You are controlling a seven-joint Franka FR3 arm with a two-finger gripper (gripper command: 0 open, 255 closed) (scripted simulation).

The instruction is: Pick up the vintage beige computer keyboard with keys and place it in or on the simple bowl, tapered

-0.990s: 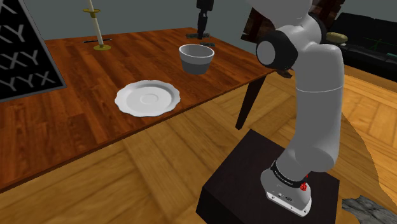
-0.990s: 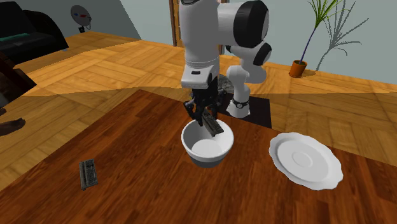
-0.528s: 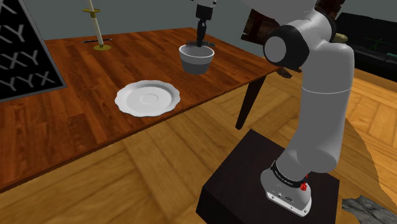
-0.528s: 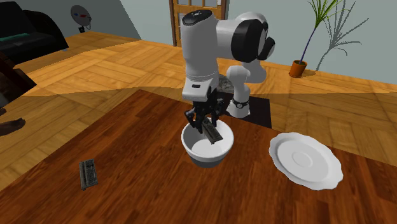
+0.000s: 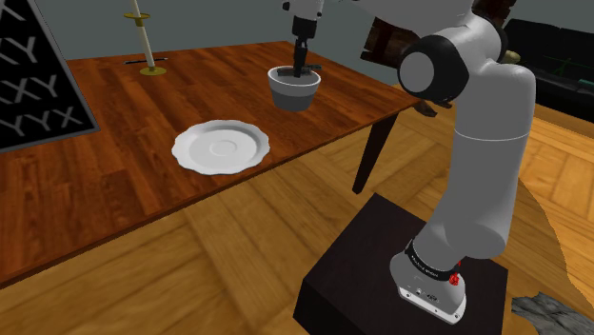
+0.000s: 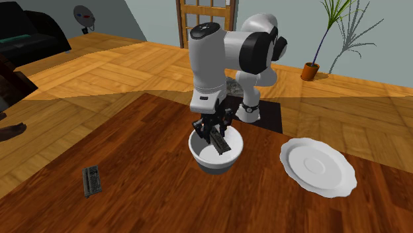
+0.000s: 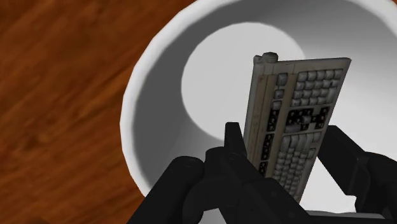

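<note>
A white tapered bowl [image 6: 206, 163] stands on the brown wooden table [image 6: 145, 198]. My black gripper [image 6: 214, 133] reaches straight down into it, shut on the beige keyboard [image 6: 222, 141], which hangs nearly upright and tilted inside the bowl. In the wrist view the keyboard [image 7: 296, 118] is clasped at its near end between the fingers [image 7: 233, 144], its far end over the bowl's pale bottom, with the rim [image 7: 135, 102] curving round it. In the shoulder view the gripper [image 5: 301, 63] dips into the bowl [image 5: 293, 96] near the table's far edge.
A white scalloped plate [image 6: 318, 165] lies beside the bowl. A second, small dark keyboard [image 6: 91, 180] lies on the table further off. A candlestick [image 5: 145, 38] and a black lettered board [image 5: 33, 86] stand at the shoulder view's left. My stand [image 5: 381, 276] sits on the floor.
The arm has lowered, carrying the keyboard from just above the rim down into the bowl. The grip has stayed the same.
</note>
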